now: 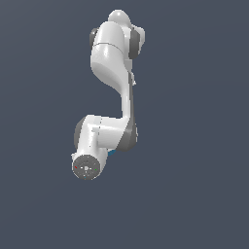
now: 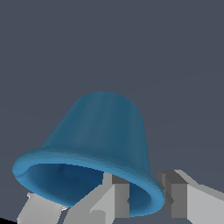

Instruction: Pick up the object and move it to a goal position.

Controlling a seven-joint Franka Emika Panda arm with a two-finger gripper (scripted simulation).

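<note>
Blue cup (image 2: 98, 131) rim between fingers (image 2: 114, 199)

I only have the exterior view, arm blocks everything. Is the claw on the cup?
Observer: Wrist view shows the blue cup right at the claw, rimmed mouth toward the camera, narrower base pointing away.
Operator: Both fingers outside it?
Observer: No. One finger sits inside the mouth, the other outside, so they straddle the rim wall.
Operator: Closed on it?
Observer: Can't tell; a gap shows between rim and outer finger, contact isn't clear.
Operator: All I see is a blue sliver by the wrist.
Observer: That sliver is the cup; the wrist view shows nearly all of it, intact.
</note>
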